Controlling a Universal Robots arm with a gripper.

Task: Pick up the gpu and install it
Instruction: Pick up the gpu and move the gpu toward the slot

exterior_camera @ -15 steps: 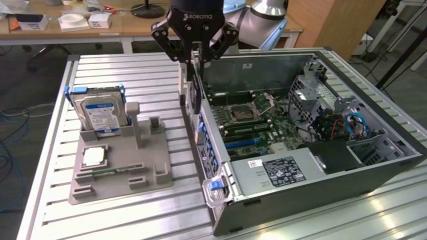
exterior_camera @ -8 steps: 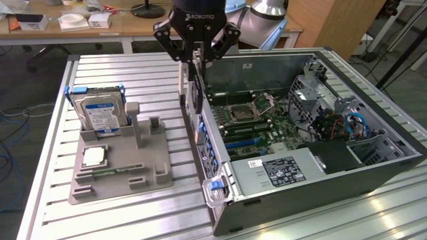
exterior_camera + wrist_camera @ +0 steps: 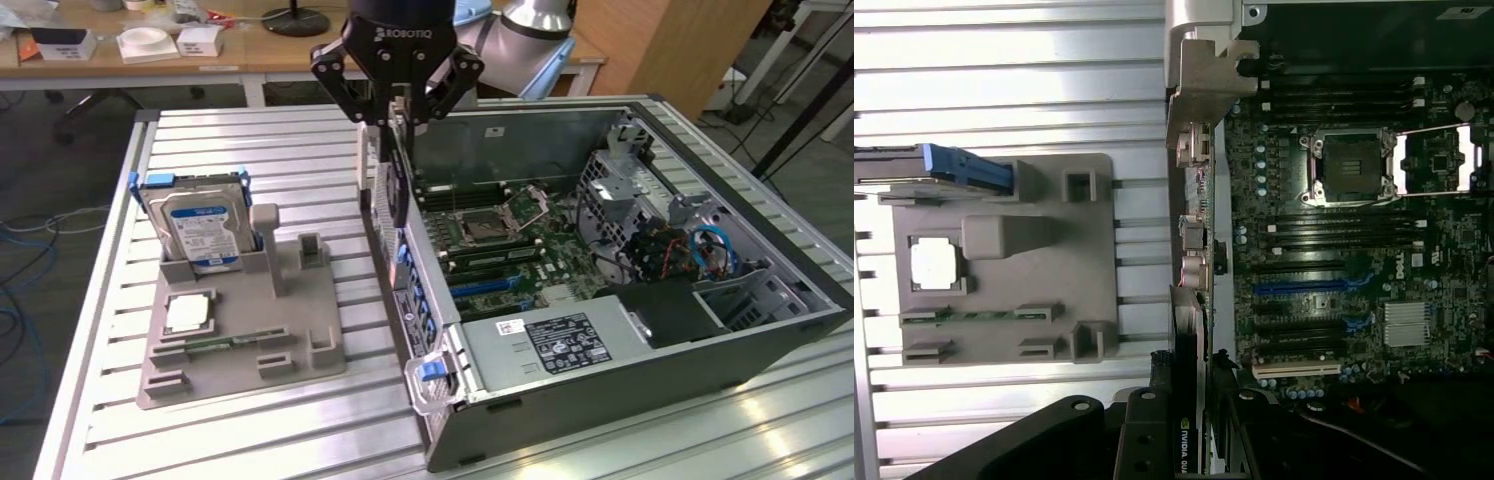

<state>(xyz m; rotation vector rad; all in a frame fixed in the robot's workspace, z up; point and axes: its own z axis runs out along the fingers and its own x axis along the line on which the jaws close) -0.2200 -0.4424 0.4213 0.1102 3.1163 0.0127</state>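
Observation:
My gripper (image 3: 398,118) is shut on the gpu (image 3: 384,195), a thin black card that hangs edge-down with its grey metal bracket facing the exterior view's back. The card hovers over the rear panel of the open computer case (image 3: 641,350), just beside the motherboard (image 3: 521,240). In the wrist view the gpu (image 3: 1189,340) appears edge-on between my gripper's (image 3: 1189,425) fingers (image 3: 1154,400). Its bracket (image 3: 1204,80) extends along the case's rear panel. The blue and black expansion slots (image 3: 1304,288) lie close by on the motherboard (image 3: 1354,330).
A grey parts fixture (image 3: 240,345) lies on the slatted table at the exterior view's left. It holds an upright silver hard drive (image 3: 200,225), a processor chip (image 3: 187,313) and a green memory stick (image 3: 220,343). A power supply (image 3: 561,340) and cables fill the case's near end.

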